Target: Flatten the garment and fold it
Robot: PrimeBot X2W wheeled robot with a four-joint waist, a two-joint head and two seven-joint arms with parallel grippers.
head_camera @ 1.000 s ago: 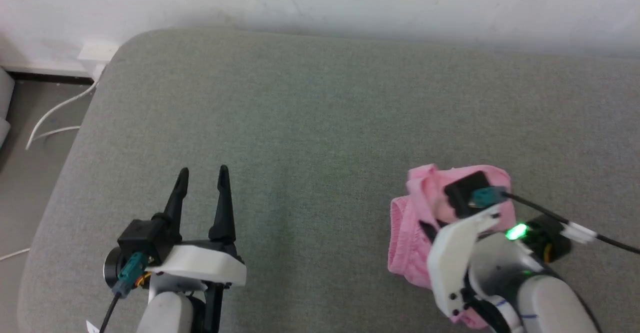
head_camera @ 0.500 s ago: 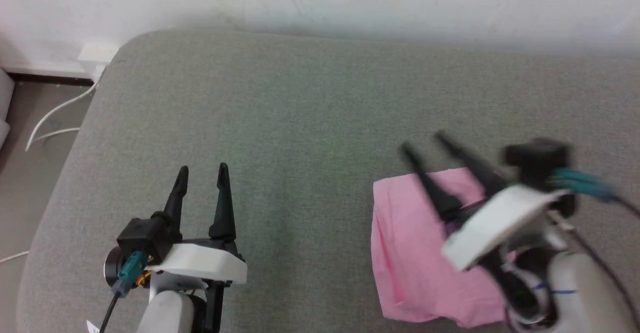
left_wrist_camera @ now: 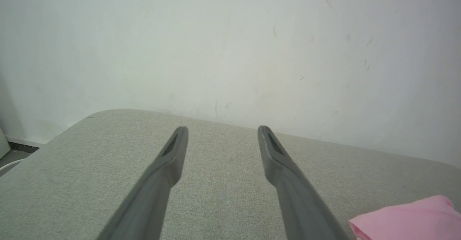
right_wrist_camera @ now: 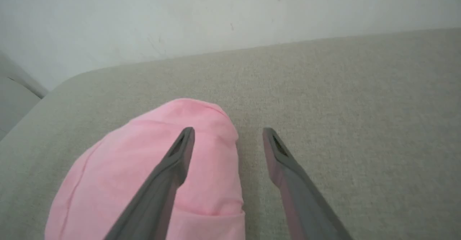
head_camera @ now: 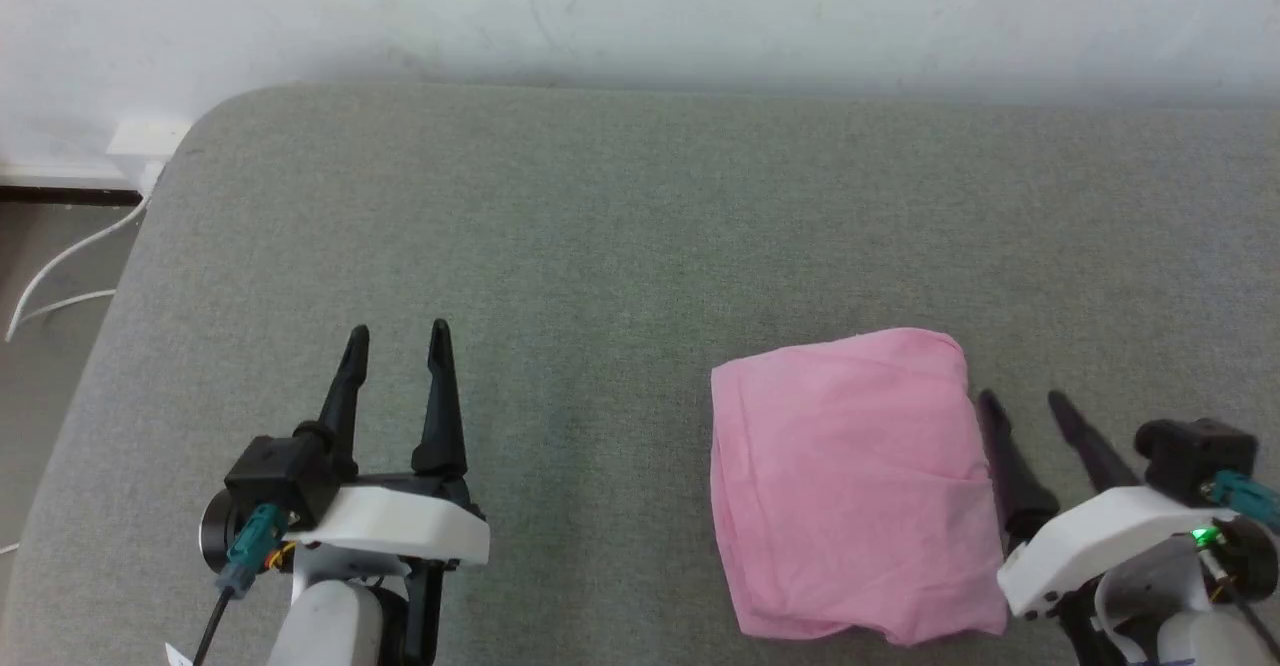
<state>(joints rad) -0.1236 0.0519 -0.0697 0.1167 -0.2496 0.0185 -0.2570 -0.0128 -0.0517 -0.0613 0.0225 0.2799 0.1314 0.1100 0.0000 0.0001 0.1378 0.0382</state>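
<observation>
Folded light-pink thin cloth garment (head_camera: 850,486) lies just left of R gripper (head_camera: 1020,401), jaws wide, empty; L gripper (head_camera: 399,329) well apart over grey fabric cushion (head_camera: 600,246), jaws wide; R arm nearer.

Garment (head_camera: 850,486): plain light pink thin cloth, folded into a rough rectangle, layer edges stacked along its left and near sides, lying flat and lightly creased on the grey cushion's (head_camera: 560,246) right half, well clear of its far edge.
</observation>
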